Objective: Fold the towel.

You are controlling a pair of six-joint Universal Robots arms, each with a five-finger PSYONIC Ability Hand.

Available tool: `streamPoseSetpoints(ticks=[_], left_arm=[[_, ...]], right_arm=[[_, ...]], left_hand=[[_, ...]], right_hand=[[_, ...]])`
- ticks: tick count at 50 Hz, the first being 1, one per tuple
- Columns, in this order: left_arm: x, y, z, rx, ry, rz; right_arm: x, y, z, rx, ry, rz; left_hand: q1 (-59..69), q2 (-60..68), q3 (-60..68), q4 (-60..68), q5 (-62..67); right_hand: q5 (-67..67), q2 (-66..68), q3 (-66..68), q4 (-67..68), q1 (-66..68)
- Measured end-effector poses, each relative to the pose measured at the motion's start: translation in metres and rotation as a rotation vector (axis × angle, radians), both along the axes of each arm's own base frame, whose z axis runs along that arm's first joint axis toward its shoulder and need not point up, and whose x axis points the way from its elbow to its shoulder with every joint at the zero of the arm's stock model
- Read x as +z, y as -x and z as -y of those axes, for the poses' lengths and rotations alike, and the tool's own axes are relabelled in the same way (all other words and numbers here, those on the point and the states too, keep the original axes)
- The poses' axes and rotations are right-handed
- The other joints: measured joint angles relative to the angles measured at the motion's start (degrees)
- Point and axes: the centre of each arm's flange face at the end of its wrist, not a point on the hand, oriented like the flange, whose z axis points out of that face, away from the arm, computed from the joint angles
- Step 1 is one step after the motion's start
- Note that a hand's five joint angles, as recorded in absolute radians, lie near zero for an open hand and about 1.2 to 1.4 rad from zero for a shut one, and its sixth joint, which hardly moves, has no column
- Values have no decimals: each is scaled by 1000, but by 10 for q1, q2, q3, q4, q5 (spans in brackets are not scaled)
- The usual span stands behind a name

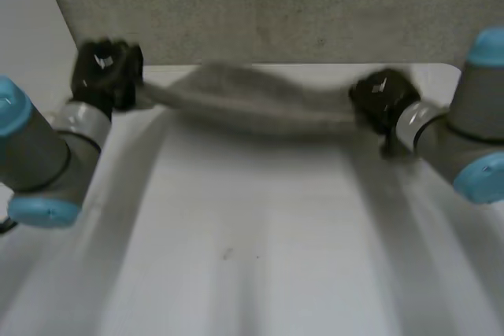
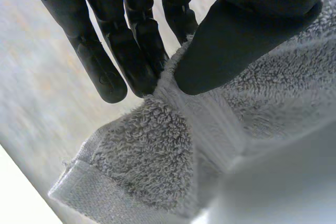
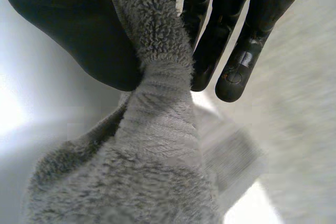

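my left hand (image 1: pixel 106 72) is at the far left of the white table (image 1: pixel 260 241), pinching one end of the grey towel (image 1: pixel 244 100) between my thumb (image 2: pixel 247 30) and straight fingers (image 2: pixel 131 51). the towel stretches as a sagging band along the table's far edge. at its right end, my right hand (image 1: pixel 382 100) clamps the bunched cloth, thumb against fingers (image 3: pixel 231 51).

Fluffy looped terry towel (image 2: pixel 157 150); smooth, glossy white table (image 1: pixel 260 234).

Towel (image 1: pixel 252 98) between left hand (image 1: pixel 106 72) and right hand (image 1: pixel 382 100)
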Motion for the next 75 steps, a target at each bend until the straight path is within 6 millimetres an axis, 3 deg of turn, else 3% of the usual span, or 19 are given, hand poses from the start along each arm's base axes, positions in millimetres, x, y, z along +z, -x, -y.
streamPoseSetpoints(ticks=[1, 3, 4, 5, 6, 8, 9, 10, 14, 23, 29, 39, 47, 54, 58, 67, 75], left_arm=[[-8, 0, -2, 0, -23, 13], [-8, 0, -2, 0, -23, 13], [-29, -2, -9, 0, -82, 54], [-43, -3, -16, -2, -123, 91], [-51, -4, -21, -3, -145, 118], [-56, -5, -26, -5, -164, 145], [-58, -6, -29, -7, -170, 162], [-58, -6, -32, -8, -172, 174], [-49, -7, -39, -13, -158, 194], [-10, 0, -58, -42, -74, 170], [2, 8, -69, -72, -45, 157], [4, 12, -73, -88, -44, 139], [3, 12, -73, -90, -57, 116], [3, 12, -72, -91, -59, 113], [2, 12, -72, -91, -60, 113], [0, 11, -70, -86, -66, 116], [-4, 10, -68, -84, -75, 120]], right_arm=[[-9, 0, -1, 2, -27, -9], [-9, 0, -1, 2, -27, -9], [-27, 0, -4, 5, -77, -25], [-49, 2, -8, 4, -146, -46], [-57, 3, -10, 2, -176, -53], [-61, 4, -11, -3, -196, -54], [-62, 7, -12, -12, -213, -48], [-60, 8, -13, -18, -218, -40], [-46, 16, -13, -57, -228, 21], [-7, 48, -22, -173, -254, 208], [-10, 60, -38, -195, -298, 221], [-9, 84, -68, -218, -339, 205], [-17, 87, -81, -196, -374, 201], [-38, 84, -71, -185, -408, 208], [-55, 80, -54, -182, -388, 214], [-70, 70, -25, -186, -343, 235], [-78, 58, -13, -180, -334, 230]], left_hand=[[0, 0, 0, 0, 0], [0, 0, 0, 0, 0], [0, 0, 0, 0, 0], [0, 0, 0, 0, 0], [0, 0, 0, 0, 0], [0, 0, 0, 0, 0], [0, 0, 0, 0, 0], [0, 0, 0, 0, 0], [0, 0, 0, 0, 0], [0, 0, 0, 0, 0], [0, 0, 0, 0, 0], [0, 0, 0, 0, 0], [0, 0, 0, 0, 0], [0, 0, 0, 0, 0], [0, 0, 0, 0, 0], [0, 0, 0, 0, 0], [0, 0, 0, 0, 0]], right_hand=[[0, -6, -6, -7, 0], [0, -6, -6, -7, 0], [0, -6, -6, -7, 0], [-39, -84, -96, -97, -14], [-154, -209, -215, -216, -116], [-190, -237, -250, -250, -150], [-347, -389, -406, -407, -303], [-411, -450, -466, -468, -361], [-475, -506, -533, -532, -409], [-483, -507, -542, -534, -409], [-482, -507, -540, -534, -409], [-205, -227, -243, -245, -135], [-318, -359, -378, -379, -264], [-383, -414, -435, -439, -317], [-384, -414, -435, -439, -317], [-384, -414, -435, -439, -317], [-384, -414, -435, -439, -317]])
